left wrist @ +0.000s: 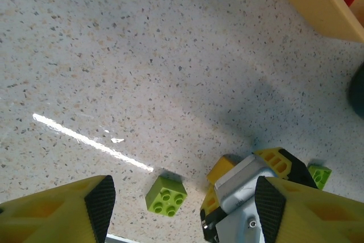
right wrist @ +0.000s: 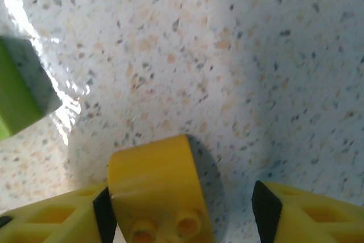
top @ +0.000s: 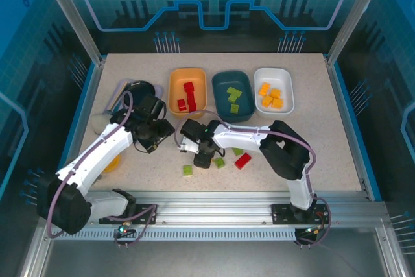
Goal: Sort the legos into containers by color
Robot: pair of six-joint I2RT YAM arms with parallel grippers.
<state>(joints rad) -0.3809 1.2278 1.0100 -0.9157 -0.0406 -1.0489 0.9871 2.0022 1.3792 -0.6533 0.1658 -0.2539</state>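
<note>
Fingers of the right gripper (top: 202, 158), seen from above, hang low over the table (top: 311, 141), with the white tub (top: 290, 95) of yellow pieces well beyond them.

Left wrist: the left gripper (left wrist: 181, 206) gapes empty, and a green brick (left wrist: 165, 196) lies just ahead between its fingers.

Right wrist: a yellow brick (right wrist: 156, 192) sits between the pads. It touches one pad (right wrist: 105, 214) and is clear of the other, so it is not yet clamped. It looks like light, stiff, slick plastic, so squeeze its flat side walls squarely.

Left tub (top: 171, 92), middle tub (top: 219, 107), right tub (top: 284, 78) in a row at table's (top: 324, 141) far side, bricks (top: 189, 97) in each, loose bricks (top: 242, 161) before middle tub, plate (top: 127, 86) left of tubs
</note>
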